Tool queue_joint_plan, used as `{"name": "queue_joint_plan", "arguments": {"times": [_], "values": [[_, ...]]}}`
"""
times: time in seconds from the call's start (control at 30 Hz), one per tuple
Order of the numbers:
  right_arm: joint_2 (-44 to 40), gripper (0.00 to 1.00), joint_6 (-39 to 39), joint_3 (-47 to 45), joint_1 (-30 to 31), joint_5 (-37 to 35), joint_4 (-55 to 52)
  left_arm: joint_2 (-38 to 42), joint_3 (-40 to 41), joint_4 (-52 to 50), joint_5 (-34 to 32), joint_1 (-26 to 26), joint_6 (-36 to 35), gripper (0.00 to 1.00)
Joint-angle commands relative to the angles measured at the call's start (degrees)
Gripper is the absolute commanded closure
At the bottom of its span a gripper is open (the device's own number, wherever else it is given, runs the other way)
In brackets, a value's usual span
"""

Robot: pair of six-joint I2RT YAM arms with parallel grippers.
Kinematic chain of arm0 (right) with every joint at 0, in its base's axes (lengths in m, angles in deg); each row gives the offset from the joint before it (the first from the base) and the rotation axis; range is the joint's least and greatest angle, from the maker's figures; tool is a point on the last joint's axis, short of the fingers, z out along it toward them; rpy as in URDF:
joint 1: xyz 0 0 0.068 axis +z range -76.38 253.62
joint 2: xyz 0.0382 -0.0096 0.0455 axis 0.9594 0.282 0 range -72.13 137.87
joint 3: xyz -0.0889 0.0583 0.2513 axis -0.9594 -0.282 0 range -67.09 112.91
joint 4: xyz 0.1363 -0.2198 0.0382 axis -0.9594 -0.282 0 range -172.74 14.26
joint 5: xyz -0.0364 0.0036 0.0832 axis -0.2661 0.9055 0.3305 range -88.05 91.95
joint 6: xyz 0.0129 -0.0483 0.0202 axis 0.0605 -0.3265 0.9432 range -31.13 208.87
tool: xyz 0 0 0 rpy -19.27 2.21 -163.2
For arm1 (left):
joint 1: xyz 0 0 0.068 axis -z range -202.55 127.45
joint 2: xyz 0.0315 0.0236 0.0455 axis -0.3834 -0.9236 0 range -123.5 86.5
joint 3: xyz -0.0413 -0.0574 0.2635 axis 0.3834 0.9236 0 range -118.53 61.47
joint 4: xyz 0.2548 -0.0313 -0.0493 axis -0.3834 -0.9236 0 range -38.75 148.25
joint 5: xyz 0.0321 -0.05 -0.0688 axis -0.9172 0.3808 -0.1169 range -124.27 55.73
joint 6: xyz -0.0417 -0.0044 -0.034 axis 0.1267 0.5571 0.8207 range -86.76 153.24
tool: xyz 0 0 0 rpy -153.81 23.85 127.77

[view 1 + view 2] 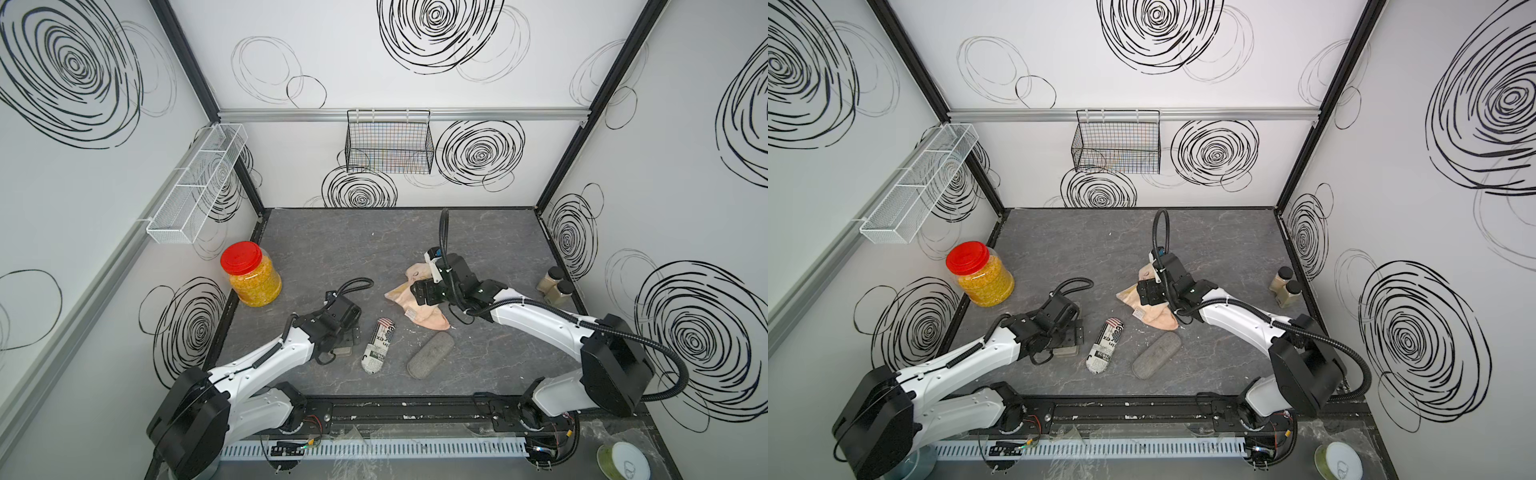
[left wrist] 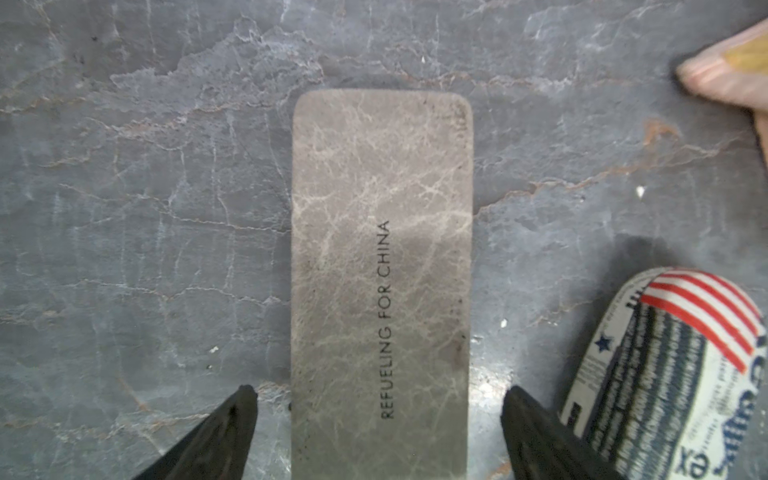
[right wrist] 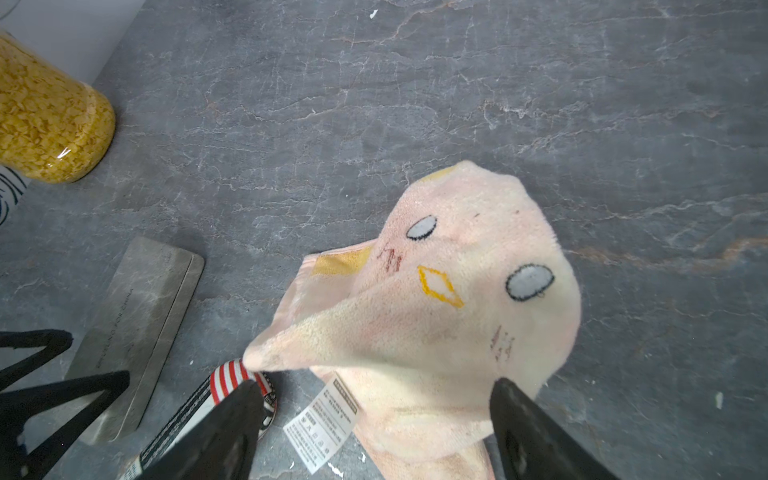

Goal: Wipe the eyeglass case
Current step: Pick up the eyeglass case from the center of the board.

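A flat grey-brown eyeglass case (image 2: pixel 380 249) printed "REFUELING FOR CHINA" lies on the dark stone table. My left gripper (image 2: pixel 380 399) stands open astride its near end, with a gap showing on each side. In both top views the left wrist hides most of this case (image 1: pixel 343 351). A newspaper-print case (image 1: pixel 379 345) with a flag end lies just to its right, and a grey felt case (image 1: pixel 430 355) lies further right. A pink cloth (image 3: pixel 457 291) with a duck face sits bunched up at mid-table. My right gripper (image 3: pixel 376 388) is open over it, with the cloth still below the fingers.
A red-lidded jar (image 1: pixel 251 274) of yellow flakes stands at the left edge. Two spice bottles (image 1: pixel 557 284) stand by the right wall. A black wire basket (image 1: pixel 388 141) hangs on the back wall and a white mesh shelf (image 1: pixel 197 183) on the left wall.
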Motion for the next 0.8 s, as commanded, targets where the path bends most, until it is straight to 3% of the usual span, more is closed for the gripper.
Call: {"name": "queue_joint_plan", "arguments": {"times": [0.0, 0.33, 0.77], "values": [[3.00, 0.11, 2.89, 3.83, 0.26, -1.95, -2.20, -0.35, 0.92, 0.95, -0.88, -0.04, -0.05, 0.06], [9.01, 0.10, 5.87, 6.89, 0.02, -2.42, -2.11, -3.48, 1.82, 2.78, 0.68, 1.64, -0.24, 0.10], [7.60, 0.10, 5.77, 5.81, -0.09, -2.42, -1.48, -5.73, 2.26, 3.29, -0.93, 2.37, 0.71, 0.21]]}}
